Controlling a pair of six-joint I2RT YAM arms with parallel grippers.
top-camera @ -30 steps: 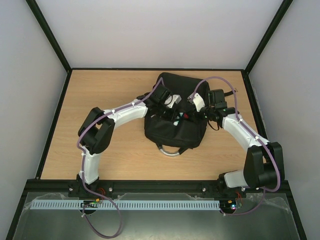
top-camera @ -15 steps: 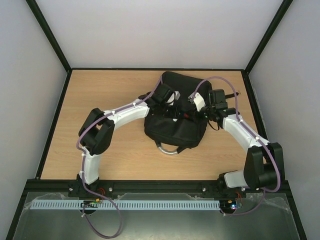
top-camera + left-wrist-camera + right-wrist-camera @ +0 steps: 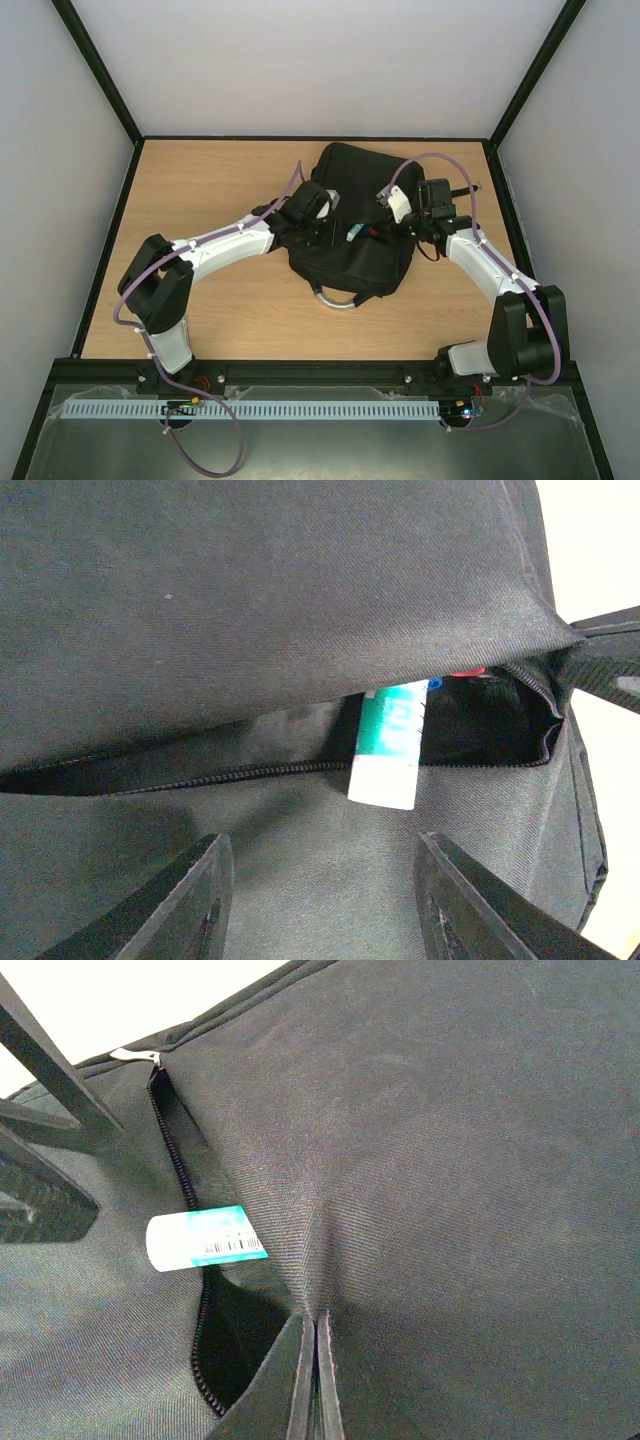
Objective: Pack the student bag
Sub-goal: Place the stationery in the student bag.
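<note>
- The bag [image 3: 350,215] lies flat on the worktop [image 3: 200,200], towards the far right part, between the two arms.
- Its grey handle [image 3: 335,297] points to the near edge.
- A pocket in the bag's upper face is unzipped; the zip [image 3: 250,770] runs along the lower lip of the opening.
- A white and teal pack [image 3: 390,745] sticks partly out of that opening, its white end lying over the zip and on the outer fabric.
- The pack's other end is hidden under the raised upper flap.
- In the right wrist view the pack shows a barcode on its teal part.
- Small red [image 3: 460,675] and blue bits show deeper in the pocket, just beside the pack; what they are I cannot tell.
- The left pincer [image 3: 320,910] hangs over the bag just short of the pack, jaws apart at a middling width, with nothing between them.
- Neither left finger touches the pack.
- The right pincer [image 3: 315,1380] is closed tight on a fold of the bag's fabric at the pocket's upper flap.
- The fabric puckers into creases that meet at its tips, and the flap stands lifted off the lower lip.
- The metal zip pull [image 3: 135,1056] sits at the end of the opening, away from the right pincer.
</note>
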